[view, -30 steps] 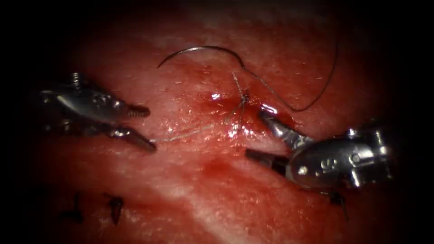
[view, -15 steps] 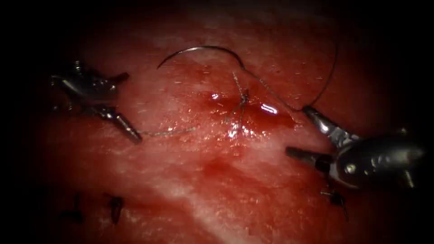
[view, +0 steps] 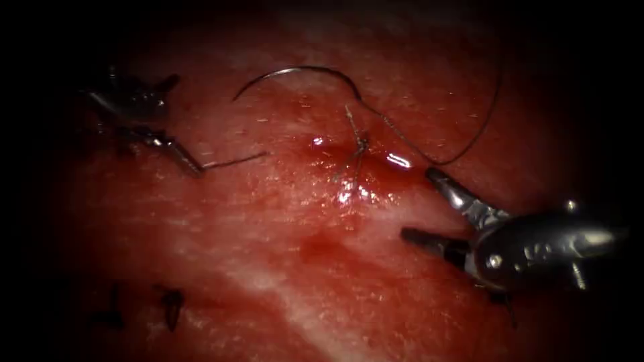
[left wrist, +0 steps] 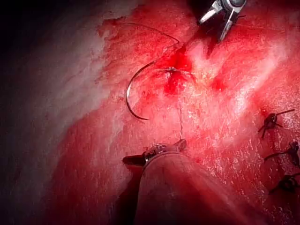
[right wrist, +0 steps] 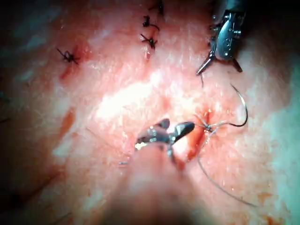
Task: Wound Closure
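The curved needle lies free on the tissue above the cut, held by neither tool and not in the tissue. Its thread loops off to the right. A tied knot with short tails sits on the cut. My left tool is at the upper left with its jaws spread open. A short loose piece of thread trails from its lower jaw tip toward the knot. My right tool is right of the knot, jaws open and holding nothing. The needle also shows in the left wrist view, beyond the left tool.
Older dark stitches sit along the lower left, and several more stitches show in the left wrist view. Red fluid pools around the knot. The right wrist view shows the right tool beside the knot and the left tool beyond.
The left tool has drawn up and to the left, carrying the thread piece away from the knot. The right tool has pulled back to the right from beside the knot.
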You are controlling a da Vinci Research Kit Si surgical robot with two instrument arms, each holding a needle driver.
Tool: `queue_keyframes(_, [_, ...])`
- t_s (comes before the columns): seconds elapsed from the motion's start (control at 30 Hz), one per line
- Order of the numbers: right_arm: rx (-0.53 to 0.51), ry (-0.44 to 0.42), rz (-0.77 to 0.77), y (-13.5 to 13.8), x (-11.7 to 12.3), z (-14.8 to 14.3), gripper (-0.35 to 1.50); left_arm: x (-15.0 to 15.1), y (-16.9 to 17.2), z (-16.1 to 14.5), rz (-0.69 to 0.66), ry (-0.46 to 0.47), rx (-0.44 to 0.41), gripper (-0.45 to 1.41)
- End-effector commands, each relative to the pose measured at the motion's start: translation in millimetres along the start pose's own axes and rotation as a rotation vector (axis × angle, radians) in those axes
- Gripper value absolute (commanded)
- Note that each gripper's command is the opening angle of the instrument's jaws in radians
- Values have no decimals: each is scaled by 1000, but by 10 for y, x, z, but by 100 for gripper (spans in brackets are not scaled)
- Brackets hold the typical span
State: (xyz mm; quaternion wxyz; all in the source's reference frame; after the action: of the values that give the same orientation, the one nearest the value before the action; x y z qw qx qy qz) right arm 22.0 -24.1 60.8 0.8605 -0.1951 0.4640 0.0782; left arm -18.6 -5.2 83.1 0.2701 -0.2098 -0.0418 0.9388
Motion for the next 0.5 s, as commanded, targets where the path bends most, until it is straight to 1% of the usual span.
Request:
queue_keyframes(0.03, [2,2,2,-10,1,4,138,3,3,2,18,16,8,123])
queue_keyframes(0.13, [3,3,2,-10,1,3,138,11,-2,-9,52,7,32,121])
queue_keyframes(0.33, [4,4,1,-10,0,1,137,24,0,-42,56,-5,68,120])
queue_keyframes(0.43, [6,2,7,-9,1,1,137,34,4,-60,22,33,55,110])
queue_keyframes(0.5, [11,3,18,-9,1,1,133,41,8,-72,13,63,35,108])
